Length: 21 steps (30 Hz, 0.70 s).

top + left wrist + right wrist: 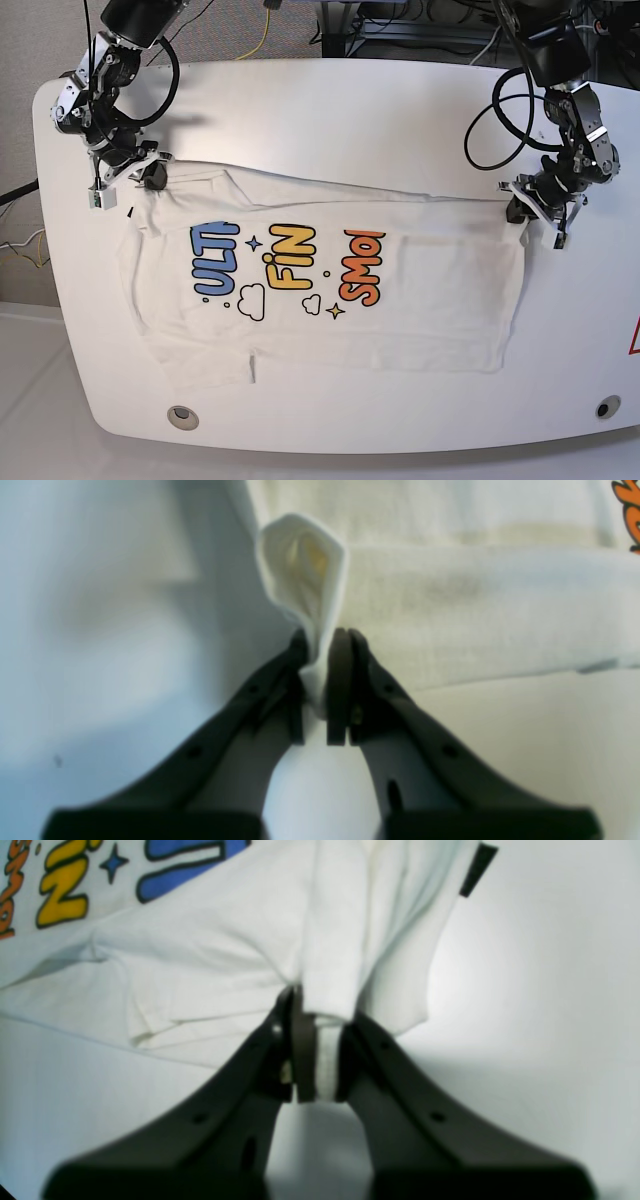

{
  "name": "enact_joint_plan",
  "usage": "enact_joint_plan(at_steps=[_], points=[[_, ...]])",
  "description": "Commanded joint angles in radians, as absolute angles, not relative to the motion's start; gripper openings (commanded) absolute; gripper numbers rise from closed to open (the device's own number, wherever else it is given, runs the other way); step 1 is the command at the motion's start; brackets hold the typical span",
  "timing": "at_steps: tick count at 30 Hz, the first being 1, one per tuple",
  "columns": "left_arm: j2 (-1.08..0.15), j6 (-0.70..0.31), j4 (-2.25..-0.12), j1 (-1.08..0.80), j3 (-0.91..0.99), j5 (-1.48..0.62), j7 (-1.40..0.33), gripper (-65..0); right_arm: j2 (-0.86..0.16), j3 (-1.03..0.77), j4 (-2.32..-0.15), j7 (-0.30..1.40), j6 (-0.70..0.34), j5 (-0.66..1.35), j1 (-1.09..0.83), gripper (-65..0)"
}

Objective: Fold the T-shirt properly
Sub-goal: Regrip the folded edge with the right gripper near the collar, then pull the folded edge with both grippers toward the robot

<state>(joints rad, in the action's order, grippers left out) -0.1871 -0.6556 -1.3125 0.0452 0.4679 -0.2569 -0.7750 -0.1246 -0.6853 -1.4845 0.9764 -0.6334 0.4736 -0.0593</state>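
Note:
The white T-shirt (330,300) lies across the table, folded lengthwise so only "ULT FIN SMO" of the print shows. My left gripper (322,645) is shut on a pinch of white cloth (305,565) at the shirt's right far corner; in the base view it (516,204) sits at that corner. My right gripper (320,1015) is shut on a bunched fold of the shirt (330,950) at the left far corner, seen in the base view (152,172). Blue and yellow letters (65,885) show in the right wrist view.
The white table (330,110) has a rounded edge, with two round holes near the front (182,416). Cables (490,130) hang from both arms at the back. A black tag (477,870) sticks out of the shirt.

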Motion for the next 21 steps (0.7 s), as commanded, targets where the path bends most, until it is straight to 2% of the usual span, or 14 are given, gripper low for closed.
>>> enact_joint_plan(at_steps=[1,21], points=[[-0.176,-0.657,-1.377,0.024,0.486,-0.246,-0.819,-62.5,-0.134,-0.687,-1.5,0.966,-0.644,0.472,-0.048,-65.0],[-0.177,-0.659,-1.465,-0.125,0.498,-0.248,-0.839,-62.7,-0.142,-0.688,-1.501,0.964,-0.644,0.472,-0.108,-65.0]])
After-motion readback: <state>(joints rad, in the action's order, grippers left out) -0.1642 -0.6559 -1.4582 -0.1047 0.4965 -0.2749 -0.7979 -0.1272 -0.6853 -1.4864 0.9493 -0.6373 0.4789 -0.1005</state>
